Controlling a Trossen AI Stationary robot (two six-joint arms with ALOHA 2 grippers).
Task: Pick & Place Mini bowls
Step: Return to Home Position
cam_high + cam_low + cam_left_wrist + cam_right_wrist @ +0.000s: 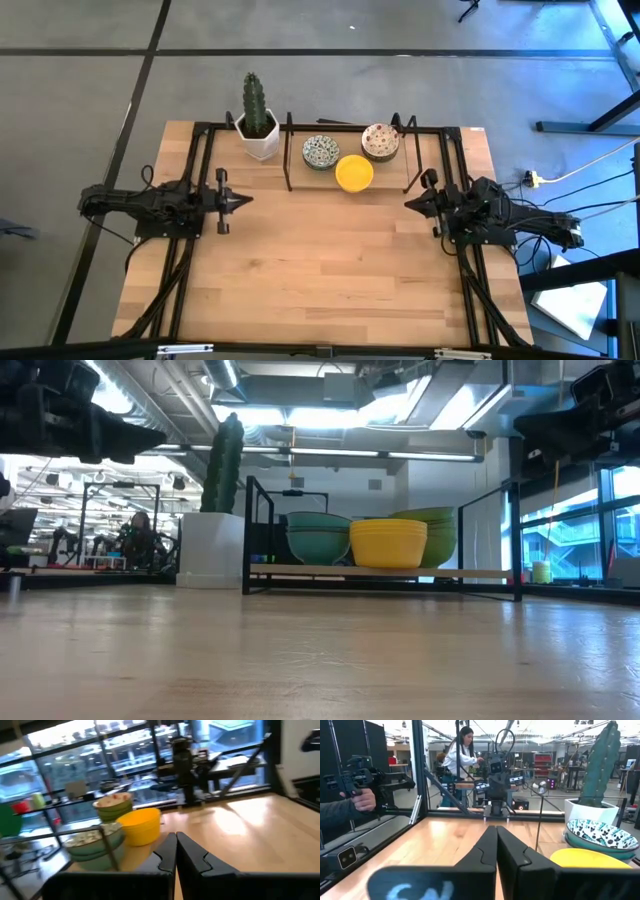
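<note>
Shelf (480, 573): upper centre of the high view, on the surface (320, 270); holds three stacks of mini bowls.
Blue-green patterned stack (320, 152): left on the shelf, beside the cactus pot (258, 135).
Yellow stack (354, 172): middle, frontmost.
Red-speckled stack (380, 141): right, rearmost.
Left tool (243, 200): centre left, fingers pressed together, empty.
Right tool (408, 203): centre right, fingers together, empty.
</note>
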